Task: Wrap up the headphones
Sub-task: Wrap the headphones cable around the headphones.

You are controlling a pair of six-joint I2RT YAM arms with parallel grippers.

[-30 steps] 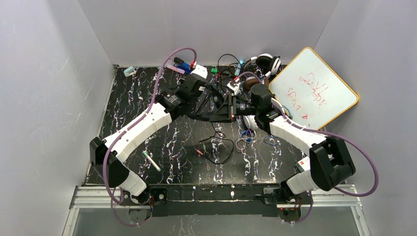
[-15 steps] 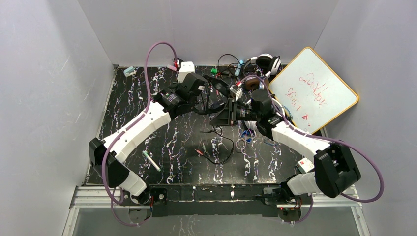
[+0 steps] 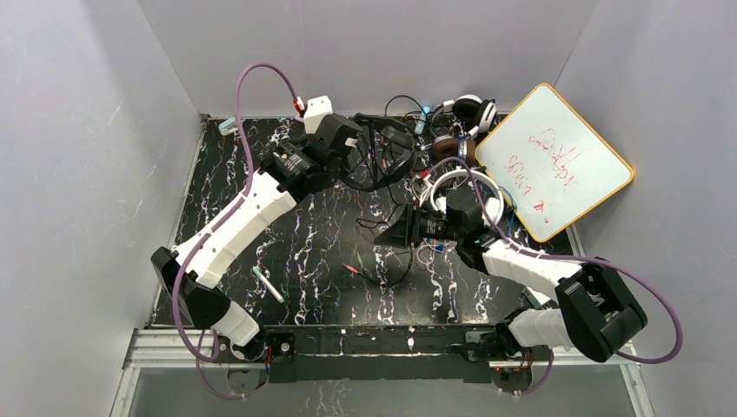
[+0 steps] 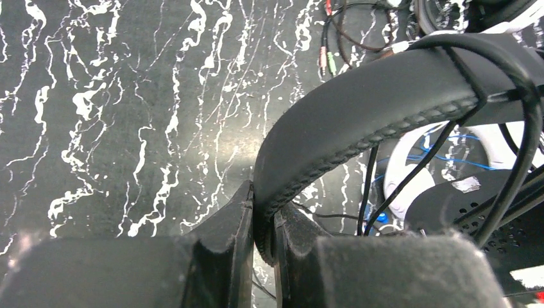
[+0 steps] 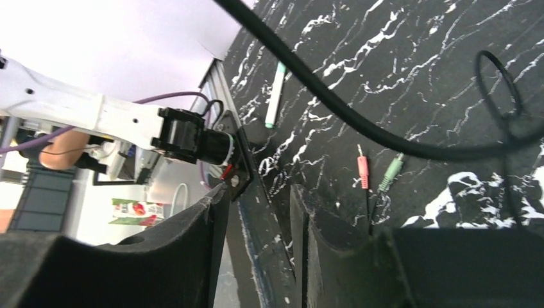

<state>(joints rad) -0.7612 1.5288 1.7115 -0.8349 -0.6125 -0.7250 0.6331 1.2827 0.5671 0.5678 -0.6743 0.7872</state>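
My left gripper (image 3: 358, 156) is shut on the padded headband of the black headphones (image 3: 388, 149) and holds them above the back of the table. In the left wrist view the headband (image 4: 385, 90) is pinched between my fingers (image 4: 237, 224), with its thin cord (image 4: 478, 90) looped round it. My right gripper (image 3: 388, 236) is open and empty over the table's middle. In the right wrist view a black cord (image 5: 346, 109) runs across above the jaws. The white headphones (image 3: 461, 184) lie by the right wrist. The brown-cupped headphones (image 3: 448, 144) lie at the back.
A whiteboard (image 3: 553, 162) leans at the right. Another headset (image 3: 471, 109) and tangled cords sit at the back. A cord loop (image 3: 393, 261) with pink and green plugs (image 5: 362, 173) lies mid-table. A pen (image 3: 268, 285) lies front left.
My left gripper has lifted the black headphones up and toward the back. My right gripper has drawn away from them toward the near side and lower.
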